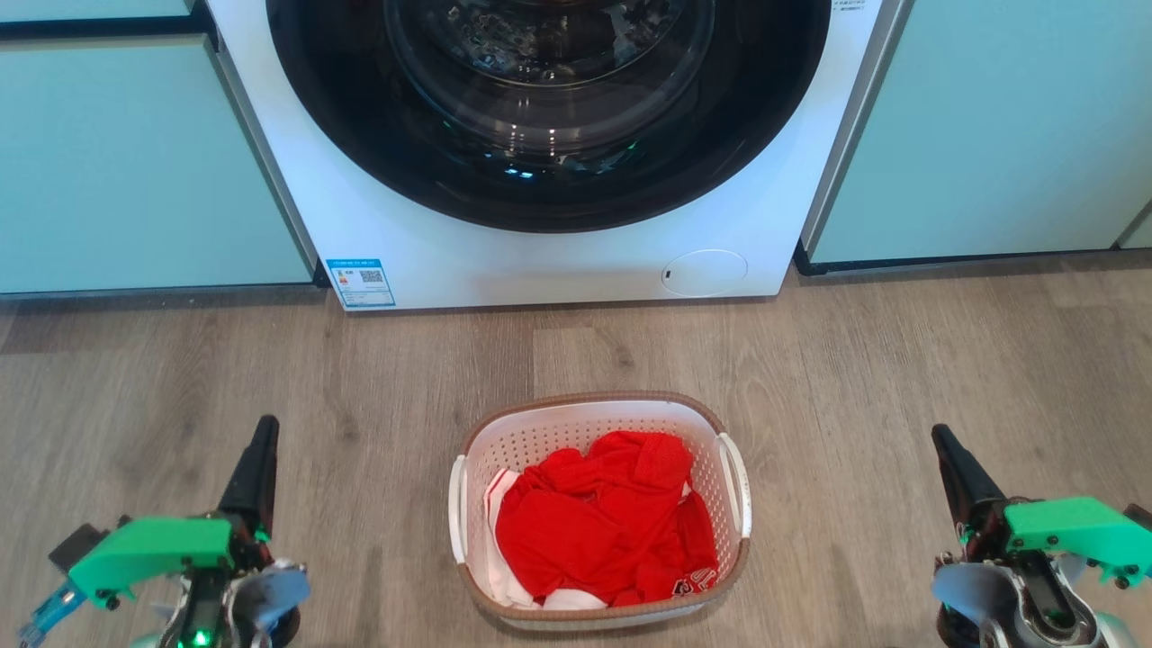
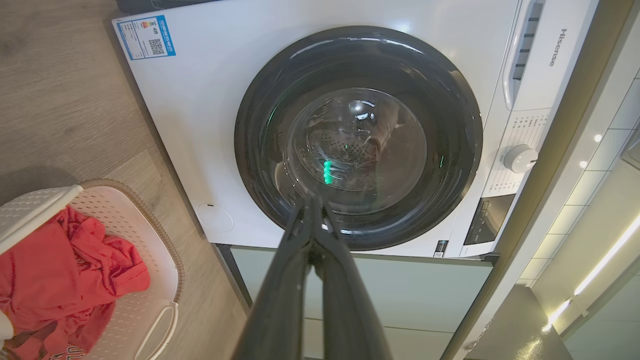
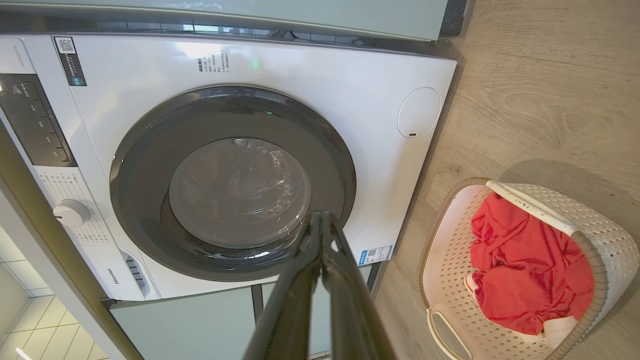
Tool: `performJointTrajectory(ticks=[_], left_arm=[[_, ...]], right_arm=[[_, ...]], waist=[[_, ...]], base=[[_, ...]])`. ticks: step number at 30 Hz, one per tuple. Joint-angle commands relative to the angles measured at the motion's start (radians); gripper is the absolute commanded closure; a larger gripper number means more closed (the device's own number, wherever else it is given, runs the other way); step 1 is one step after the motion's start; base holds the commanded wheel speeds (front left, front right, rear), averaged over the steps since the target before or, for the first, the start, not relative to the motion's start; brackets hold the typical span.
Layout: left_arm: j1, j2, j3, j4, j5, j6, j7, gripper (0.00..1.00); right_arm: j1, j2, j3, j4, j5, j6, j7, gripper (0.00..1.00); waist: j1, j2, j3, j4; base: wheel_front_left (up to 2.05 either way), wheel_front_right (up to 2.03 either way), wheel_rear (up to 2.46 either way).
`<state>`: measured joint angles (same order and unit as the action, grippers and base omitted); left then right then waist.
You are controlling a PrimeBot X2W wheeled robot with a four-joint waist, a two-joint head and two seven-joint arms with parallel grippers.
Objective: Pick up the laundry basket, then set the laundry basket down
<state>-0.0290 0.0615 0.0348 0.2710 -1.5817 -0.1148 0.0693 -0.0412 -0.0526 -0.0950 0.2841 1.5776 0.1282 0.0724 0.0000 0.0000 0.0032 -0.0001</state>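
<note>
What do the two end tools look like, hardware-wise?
Left tool and right tool match: two long black tapered fingers, a bright green plastic bracket, silver metal wrist parts. The left also carries a pale blue clip and a lit green LED.

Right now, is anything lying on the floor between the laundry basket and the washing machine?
Nothing. In the head view, the stretch between the laundry basket and the washing machine is bare wood floor.

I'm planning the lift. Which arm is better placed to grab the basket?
Neither clearly: the basket sits midway on the floor. The left gripper is nearest its left handle, the right gripper its right handle. Both are shut and apart from it, so each suits its own side.
</note>
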Motion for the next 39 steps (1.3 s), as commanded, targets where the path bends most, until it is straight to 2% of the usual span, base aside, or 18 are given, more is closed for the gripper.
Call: performJointTrajectory(ticks=[1,39], left_arm=[[-0.072,0.014,0.041,-0.028,-0.037,-0.013,0.011,1.0],[-0.077,0.005,0.057,-0.027,-0.045,-0.016,0.026,1.0]], right_arm=[[-0.062,-0.019,0.014,-0.041,0.038,0.002,0.012,1.0],[-0.065,-0.011,0.0,-0.04,0.046,0.003,0.026,1.0]], waist=[[0.0,0.0,0.0,0.0],[0.0,0.0,0.0,0.0]], base=[[0.0,0.0,0.0],[0.0,0.0,0.0]])
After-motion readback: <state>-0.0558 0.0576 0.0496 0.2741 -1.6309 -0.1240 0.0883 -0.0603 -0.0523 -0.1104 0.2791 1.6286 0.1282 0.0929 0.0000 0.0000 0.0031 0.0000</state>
